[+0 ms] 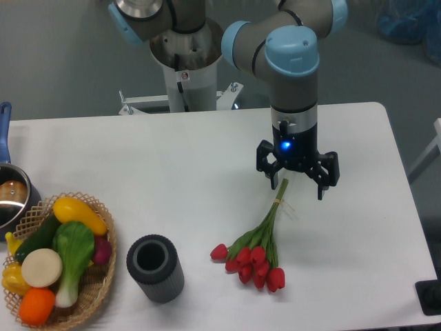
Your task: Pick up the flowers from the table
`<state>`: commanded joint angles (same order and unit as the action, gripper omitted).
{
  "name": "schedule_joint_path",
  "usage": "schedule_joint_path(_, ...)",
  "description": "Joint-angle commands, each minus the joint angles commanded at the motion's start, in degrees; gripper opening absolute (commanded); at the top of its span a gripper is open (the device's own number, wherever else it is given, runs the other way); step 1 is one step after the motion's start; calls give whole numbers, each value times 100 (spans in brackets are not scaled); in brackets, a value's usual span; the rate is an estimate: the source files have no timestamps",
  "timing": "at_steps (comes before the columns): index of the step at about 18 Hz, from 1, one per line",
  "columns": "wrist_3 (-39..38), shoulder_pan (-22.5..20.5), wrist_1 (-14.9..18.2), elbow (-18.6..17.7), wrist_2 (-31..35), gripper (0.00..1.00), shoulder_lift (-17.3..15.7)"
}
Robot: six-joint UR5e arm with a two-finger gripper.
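Note:
The flowers [256, 252] lie flat on the white table [172, 165], right of centre: red tulip buds with green leaves pointing toward the front edge, and tied green stems running up and to the right. My gripper [298, 181] hangs directly over the far end of the stems, pointing down with a blue light on its body. Its black fingers [323, 185] are spread wide and open. The stem tip shows between them, nearer the left finger. Nothing is held.
A dark grey cylindrical cup [155, 267] stands left of the buds. A wicker basket [103, 276] of toy vegetables sits at the front left corner. Behind it is a pot [12, 196] with a blue handle. The table's right edge is near the gripper.

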<state>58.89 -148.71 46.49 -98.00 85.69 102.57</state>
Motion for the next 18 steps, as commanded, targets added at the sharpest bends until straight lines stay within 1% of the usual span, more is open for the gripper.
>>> schedule_joint_path(5, 0, -9, 35, -70, 18, 100, -70)
schedule_joint_path(8, -96, -17, -26, -167, -9, 100, -79)
schedule_joint_path(12, -254, -9, -53, -194, 0, 100, -53)
schedule_joint_path(18, -246, -17, -141, -264, -9, 100, 53)
